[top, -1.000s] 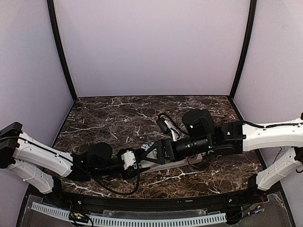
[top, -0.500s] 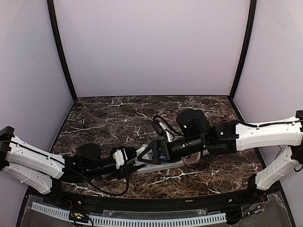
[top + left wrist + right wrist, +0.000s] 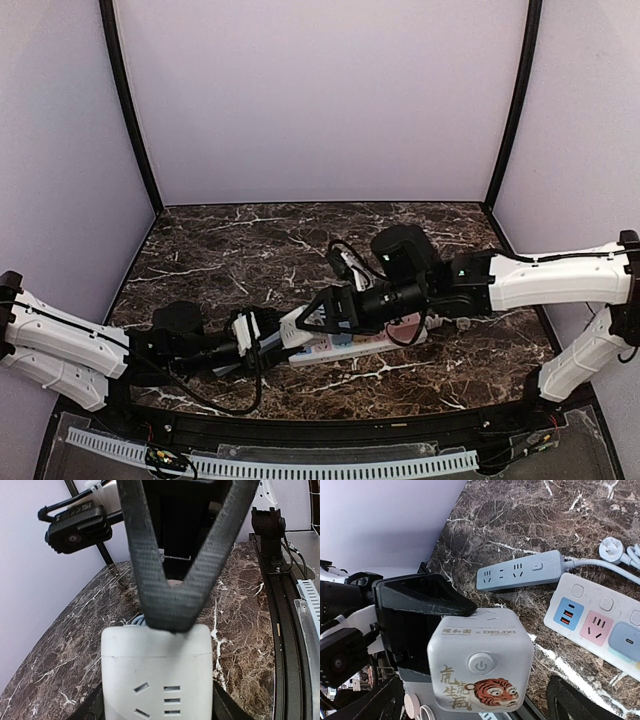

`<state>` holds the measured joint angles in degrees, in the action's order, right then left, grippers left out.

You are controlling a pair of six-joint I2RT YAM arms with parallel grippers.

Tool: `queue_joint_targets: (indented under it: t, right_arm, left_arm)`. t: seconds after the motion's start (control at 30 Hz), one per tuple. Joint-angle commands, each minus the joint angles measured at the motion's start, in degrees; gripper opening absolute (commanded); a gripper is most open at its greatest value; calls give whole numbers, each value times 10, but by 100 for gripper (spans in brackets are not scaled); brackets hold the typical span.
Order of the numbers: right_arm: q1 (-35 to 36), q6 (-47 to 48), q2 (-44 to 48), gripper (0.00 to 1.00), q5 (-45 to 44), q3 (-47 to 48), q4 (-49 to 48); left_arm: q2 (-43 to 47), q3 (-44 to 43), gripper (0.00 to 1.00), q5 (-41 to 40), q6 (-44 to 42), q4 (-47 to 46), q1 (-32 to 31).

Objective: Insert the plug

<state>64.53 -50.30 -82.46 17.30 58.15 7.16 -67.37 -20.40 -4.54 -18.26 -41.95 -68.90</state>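
A white cube socket (image 3: 480, 672) with a tiger picture and a power button sits in my left gripper (image 3: 157, 707). The left fingers (image 3: 94, 706) press on two opposite sides of it. In the top view the cube (image 3: 297, 322) hangs well above the table, left of centre. My right gripper (image 3: 475, 705) is open, and its fingers (image 3: 575, 700) stand a little off the cube on either side. One of its black triangular fingers (image 3: 170, 595) reaches the cube's far edge. A white plug (image 3: 610, 547) on a grey cable lies on the table.
A grey power strip (image 3: 520, 575) lies on the dark marble table (image 3: 230, 250). A white power strip (image 3: 600, 620) with blue and pink socket fields lies nearer, below the right gripper (image 3: 345, 348). The right arm's black finger (image 3: 420, 602) covers the cube's top.
Both grippers have moved left together. The left arm has drawn back toward its base and the right gripper has followed, closing in on the cube.
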Motion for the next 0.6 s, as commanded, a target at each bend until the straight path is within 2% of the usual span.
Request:
queue_joint_targets:
  t: [0.0,0.23,0.5,0.57]
  right_arm:
    - [-1,-7,-25,99,30,19,0]
    - [-1,-15,-36,96,36,25,-7]
    - [0,-14,-62,87,43,44,-8]
    - [1,-12,-69,82,45,48,-7]
  left_arm:
    - [10,6,1,2,0,-23,-3]
    - [-1,2,1,-2,-2,-24,-3]
    - [-12,-3,1,-7,-4,-25,-3]
    - [-16,-4,1,-10,-4,-26,-3]
